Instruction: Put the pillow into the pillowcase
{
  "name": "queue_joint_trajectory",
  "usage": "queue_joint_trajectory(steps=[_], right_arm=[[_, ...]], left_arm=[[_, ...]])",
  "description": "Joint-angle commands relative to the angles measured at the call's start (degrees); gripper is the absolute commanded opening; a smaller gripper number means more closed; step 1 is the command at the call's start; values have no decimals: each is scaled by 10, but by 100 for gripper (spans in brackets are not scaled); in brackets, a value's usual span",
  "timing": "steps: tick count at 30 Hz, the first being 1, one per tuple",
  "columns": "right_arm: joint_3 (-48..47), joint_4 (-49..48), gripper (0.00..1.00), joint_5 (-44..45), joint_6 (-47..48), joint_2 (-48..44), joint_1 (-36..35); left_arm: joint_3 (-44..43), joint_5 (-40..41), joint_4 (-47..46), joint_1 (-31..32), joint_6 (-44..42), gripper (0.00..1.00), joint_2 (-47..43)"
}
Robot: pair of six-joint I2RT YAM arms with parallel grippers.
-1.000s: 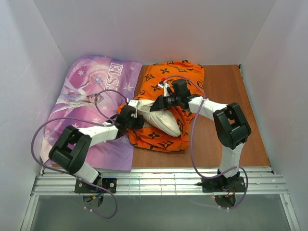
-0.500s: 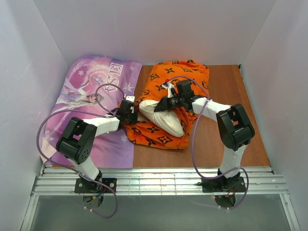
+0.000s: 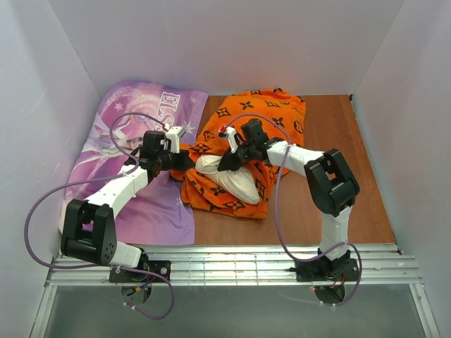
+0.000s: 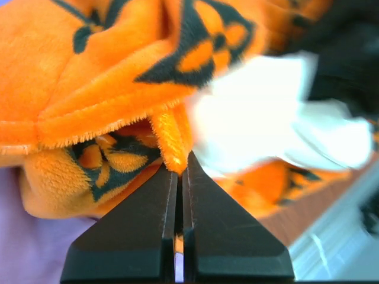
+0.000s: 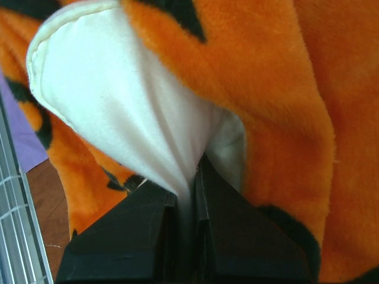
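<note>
The orange pillowcase (image 3: 264, 120) with black motifs lies crumpled across the wooden table's middle. The cream-white pillow (image 3: 232, 182) pokes out of its near opening, the rest hidden inside. My left gripper (image 3: 184, 159) is shut on the pillowcase's fuzzy orange edge (image 4: 169, 139) at the left side of the opening. My right gripper (image 3: 227, 160) is shut on a pinch of the pillow's white fabric (image 5: 136, 112), with orange pillowcase (image 5: 278, 106) draped over it on the right.
A purple "ELSA" princess-print fabric (image 3: 134, 134) covers the table's left part, under my left arm. Bare brown table (image 3: 338, 169) shows to the right. White walls enclose the left, back and right; a metal rail (image 3: 232, 264) runs along the near edge.
My left gripper closed on the pillowcase edge and pulled it left and farther back. My right gripper shifted left with the pillow. The pillowcase covers more of the pillow.
</note>
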State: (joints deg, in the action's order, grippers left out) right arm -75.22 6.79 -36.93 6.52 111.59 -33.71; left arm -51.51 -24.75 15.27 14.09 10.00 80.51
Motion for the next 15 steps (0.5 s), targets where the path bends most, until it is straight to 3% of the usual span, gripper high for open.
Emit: queue_joint_trajectory(steps=[1,7,15], right_arm=[[-33,124,1,85,10,82,-11],[-141,125,1,164,-60,164,-9],[-127,106,1,198,-93,185,-7]], left_arm=[[-33,-151,10,-18,-1,0,-39],[-25,-281,42,-18,-30,0,-89],[-62,-396,-22,-17,95,0,-105]])
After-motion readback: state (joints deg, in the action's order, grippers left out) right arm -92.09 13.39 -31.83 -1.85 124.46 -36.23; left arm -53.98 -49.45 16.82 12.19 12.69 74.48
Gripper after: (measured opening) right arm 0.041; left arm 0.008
